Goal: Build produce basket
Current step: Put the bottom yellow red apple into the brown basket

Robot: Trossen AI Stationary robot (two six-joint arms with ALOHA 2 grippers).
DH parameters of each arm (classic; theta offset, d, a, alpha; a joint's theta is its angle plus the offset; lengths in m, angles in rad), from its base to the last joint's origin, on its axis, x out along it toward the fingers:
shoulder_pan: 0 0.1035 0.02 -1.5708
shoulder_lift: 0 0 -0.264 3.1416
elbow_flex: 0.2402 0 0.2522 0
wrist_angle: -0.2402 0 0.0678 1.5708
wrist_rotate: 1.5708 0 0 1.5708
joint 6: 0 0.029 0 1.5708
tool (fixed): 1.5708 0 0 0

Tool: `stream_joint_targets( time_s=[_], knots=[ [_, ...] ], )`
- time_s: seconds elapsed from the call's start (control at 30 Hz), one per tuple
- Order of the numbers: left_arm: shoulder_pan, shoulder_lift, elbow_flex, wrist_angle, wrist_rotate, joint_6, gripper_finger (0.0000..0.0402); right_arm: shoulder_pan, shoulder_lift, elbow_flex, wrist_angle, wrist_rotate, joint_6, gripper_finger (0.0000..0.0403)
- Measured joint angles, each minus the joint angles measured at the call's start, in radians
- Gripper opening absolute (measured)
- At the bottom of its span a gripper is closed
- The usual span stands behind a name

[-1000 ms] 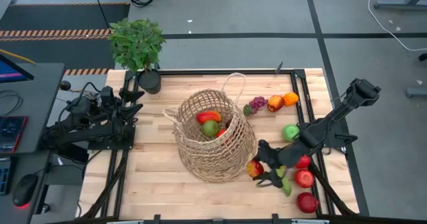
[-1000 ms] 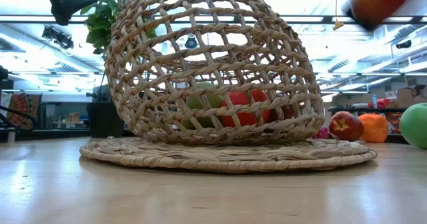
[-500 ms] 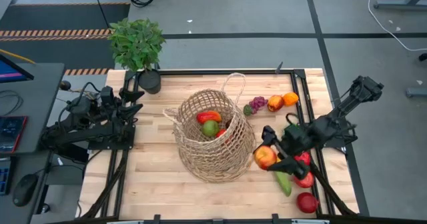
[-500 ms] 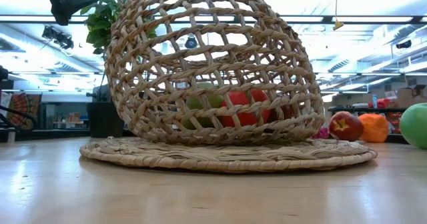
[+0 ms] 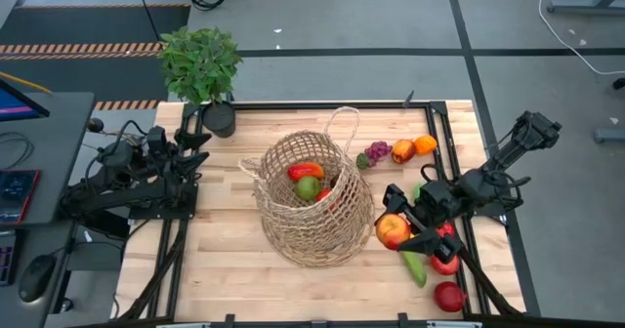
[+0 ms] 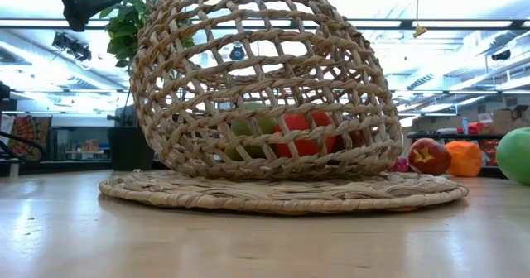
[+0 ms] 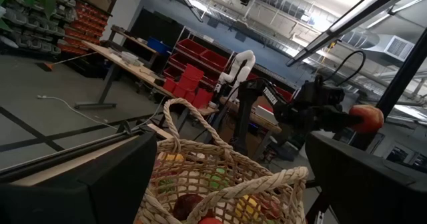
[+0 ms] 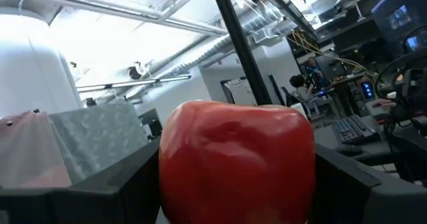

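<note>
While the left gripper [image 5: 195,152] rests with its fingers spread wide at the left edge of the table [image 5: 215,260], the right gripper [image 5: 398,232] holds a red apple [image 5: 393,231] clamped between its fingers, right of centre in the high view and just beside the basket's lower right side. The right wrist view shows the apple [image 8: 237,161] filling the gap between the two dark fingers. The basket [image 5: 311,199] sits at the centre of the table on a flat woven mat [image 6: 281,191]. Inside the basket lie a red pepper [image 5: 305,171] and a green fruit [image 5: 309,187]. Loose produce lies to the right: grapes [image 5: 376,153], an orange [image 5: 424,144] and a cucumber [image 5: 414,267]. A potted plant [image 5: 201,66] stands at the upper left.
</note>
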Motion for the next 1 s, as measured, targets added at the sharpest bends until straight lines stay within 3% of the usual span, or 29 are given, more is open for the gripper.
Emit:
stream_joint_targets(
  time_s=[0.13,0.3,0.57,0.83,1.0],
  knots=[
    [0.0,0.0,0.0,0.0,0.0,0.0,0.039,-0.016,-0.001,0.0,0.007,0.06,0.166,0.0298],
    [0.0,0.0,0.0,0.0,0.0,0.0,0.039,-0.068,-0.001,0.0,0.006,0.219,0.616,0.0299],
    [0.0,0.0,0.0,0.0,0.0,0.0,0.039,-0.133,-0.001,0.0,0.014,0.25,1.088,0.0303],
    [0.0,0.0,0.0,0.0,0.0,0.0,0.039,-0.158,-0.001,0.0,0.014,0.25,1.127,0.0303],
    [0.0,0.0,0.0,0.0,0.0,0.0,0.039,-0.158,-0.001,0.0,0.014,0.247,1.068,0.0304]
  ],
)
